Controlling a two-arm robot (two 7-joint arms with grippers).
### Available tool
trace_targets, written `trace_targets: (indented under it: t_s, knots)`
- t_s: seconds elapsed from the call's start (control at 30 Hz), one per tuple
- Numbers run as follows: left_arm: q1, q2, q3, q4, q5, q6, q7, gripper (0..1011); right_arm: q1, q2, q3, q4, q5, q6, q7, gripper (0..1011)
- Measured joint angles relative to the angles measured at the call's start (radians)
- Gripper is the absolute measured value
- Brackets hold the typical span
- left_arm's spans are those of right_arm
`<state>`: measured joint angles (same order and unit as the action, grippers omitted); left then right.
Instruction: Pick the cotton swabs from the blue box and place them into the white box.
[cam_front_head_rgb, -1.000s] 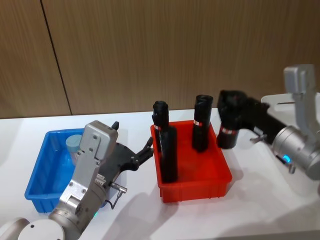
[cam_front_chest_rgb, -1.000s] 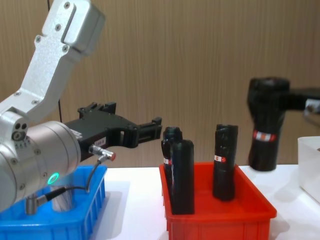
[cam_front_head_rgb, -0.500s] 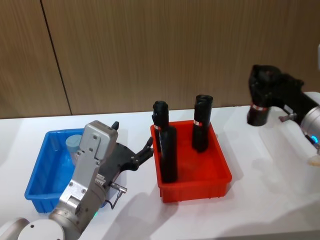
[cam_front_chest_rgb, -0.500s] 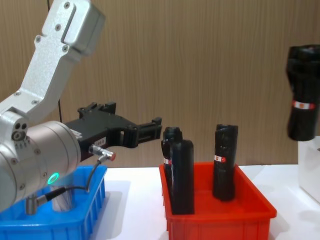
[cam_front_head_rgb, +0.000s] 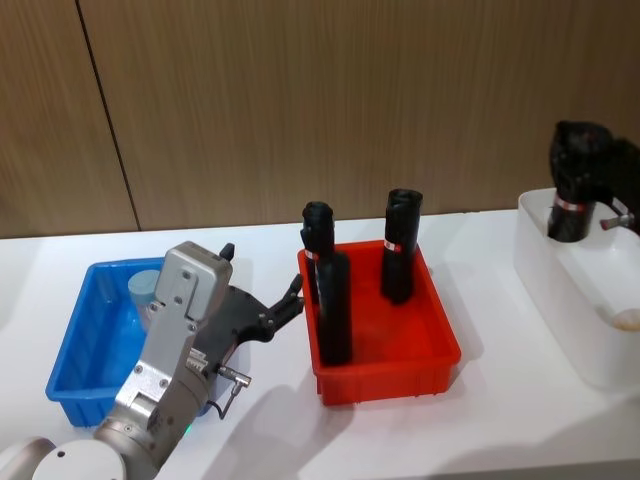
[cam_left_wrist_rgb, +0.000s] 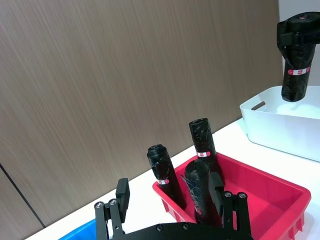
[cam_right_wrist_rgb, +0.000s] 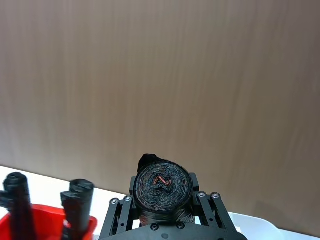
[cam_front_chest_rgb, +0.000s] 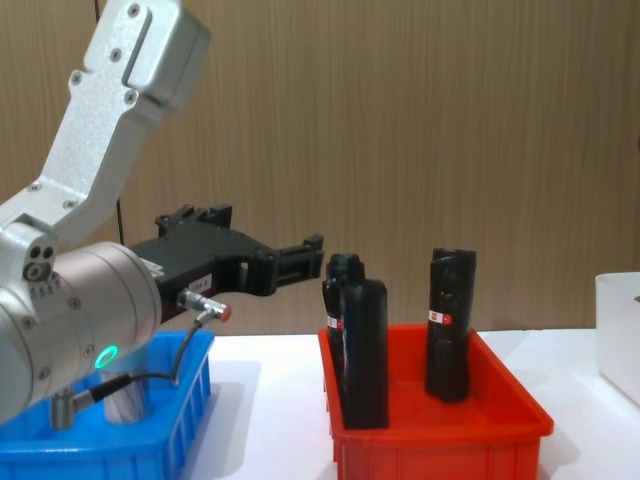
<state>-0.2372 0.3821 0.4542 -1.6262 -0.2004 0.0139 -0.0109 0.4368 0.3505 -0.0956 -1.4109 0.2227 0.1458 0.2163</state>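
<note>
My right gripper (cam_right_wrist_rgb: 162, 220) is clenched on a black roll (cam_front_head_rgb: 571, 195), holding it upright over the white box (cam_front_head_rgb: 575, 320) at about three o'clock on the surface (cam_front_head_rgb: 260, 420). Its lower end hangs within the box's rim, as I judge it, so it can be let go inside. That roll is not what the task names. The cotton swabs (cam_front_head_rgb: 146, 292) are at nine o'clock: a tub with a grey-blue lid stands in the far part of the blue box (cam_front_head_rgb: 70, 350), partly hidden behind my left forearm. Something small and pale lies at the near end of the white box; I cannot tell what it is.

Three more black rolls (cam_front_head_rgb: 398, 245) stand upright in the red bin (cam_front_head_rgb: 385, 375) at the centre, between the two boxes.

My right arm reaches in from the right edge, wrist level, fingers gripping the roll near its top. My left gripper (cam_front_head_rgb: 290, 300) hovers between the blue box and the red bin, above the surface, released and grasping nothing, its fingers pointing toward two o'clock. The forearm slants up over the blue box's near right corner.
</note>
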Motion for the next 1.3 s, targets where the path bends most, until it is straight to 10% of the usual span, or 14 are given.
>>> trace_targets:
  t_s: [0.83,1.3]
  knots:
    - [0.000,0.000,0.000,0.000,0.000,0.000,0.000,1000,0.103,0.003,0.022,0.287,-0.026,-0.056,-0.054,558]
    - [0.000,0.000,0.000,0.000,0.000,0.000,0.000,1000,0.147,-0.005,0.025,0.414,-0.016,-0.108,-0.064,980]
